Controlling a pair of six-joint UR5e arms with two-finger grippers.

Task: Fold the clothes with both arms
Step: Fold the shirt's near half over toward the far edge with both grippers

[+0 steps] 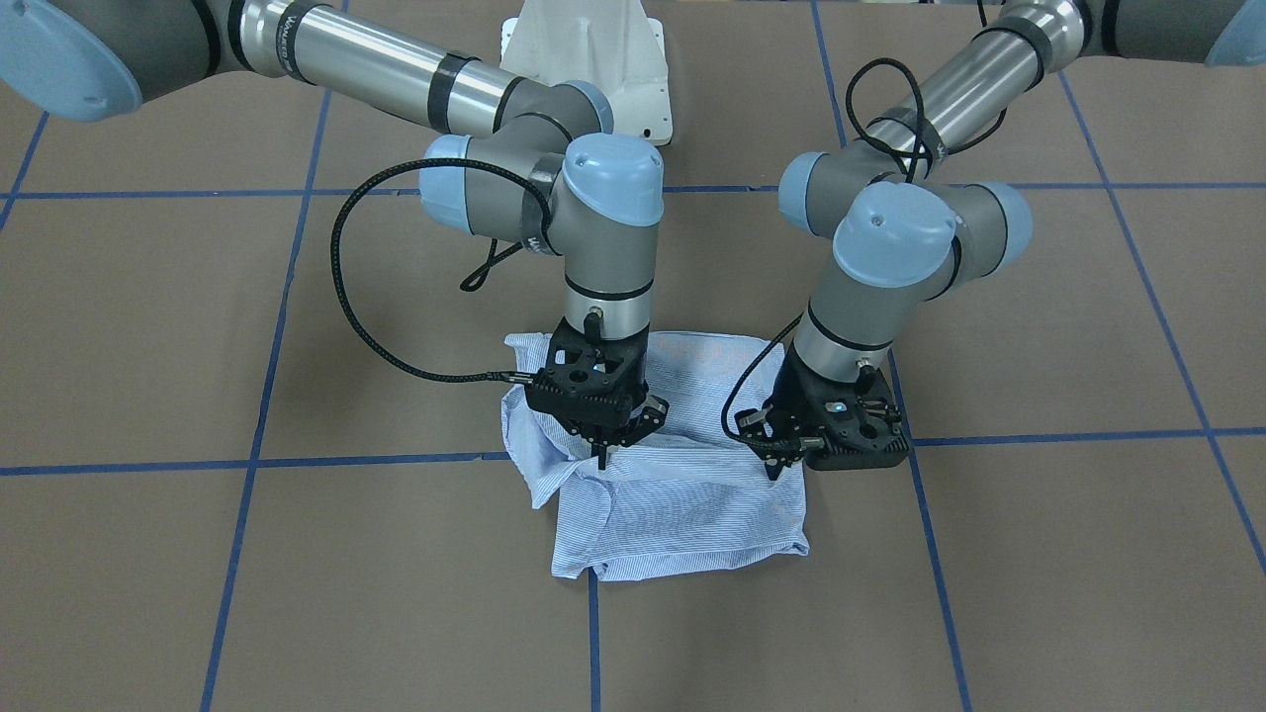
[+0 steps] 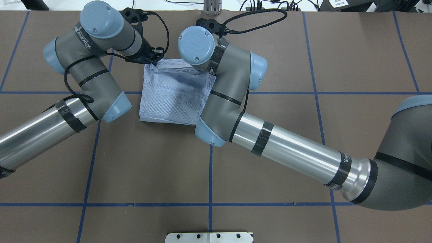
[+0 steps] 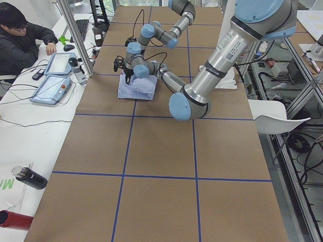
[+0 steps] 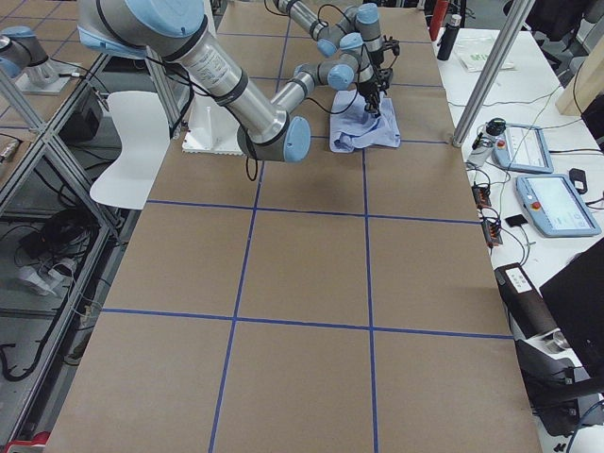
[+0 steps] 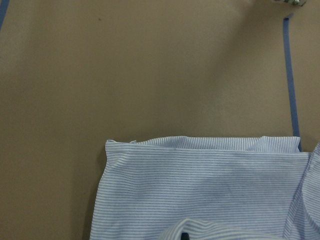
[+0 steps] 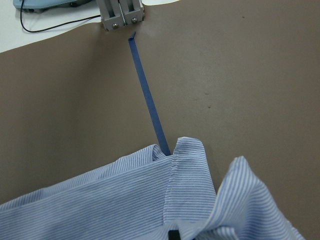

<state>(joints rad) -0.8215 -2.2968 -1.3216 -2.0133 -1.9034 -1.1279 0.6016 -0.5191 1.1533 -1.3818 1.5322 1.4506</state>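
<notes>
Plainly, the light blue-and-white fine-striped shirt [image 1: 682, 494] is soft, light and limp. It will sag and slide over its own layers rather than hold a crease, so it is best taken at two matching points along one edge, pinching every layer to be moved.

It lies on the brown paper-covered table [image 1: 989, 593], straight out from the white pedestal base [image 1: 584, 49] and well apart from it. It is already doubled into a rough square of several layers. The half nearer the base lies flat. The half farther from it is puffed up, with loose, rumpled folds on the robot's right side.

The black two-finger right gripper [image 1: 601, 455] and the black two-finger left gripper [image 1: 775, 467] stand over the bundle's two sides. Each appears pinched together on a raised fold of cloth.
</notes>
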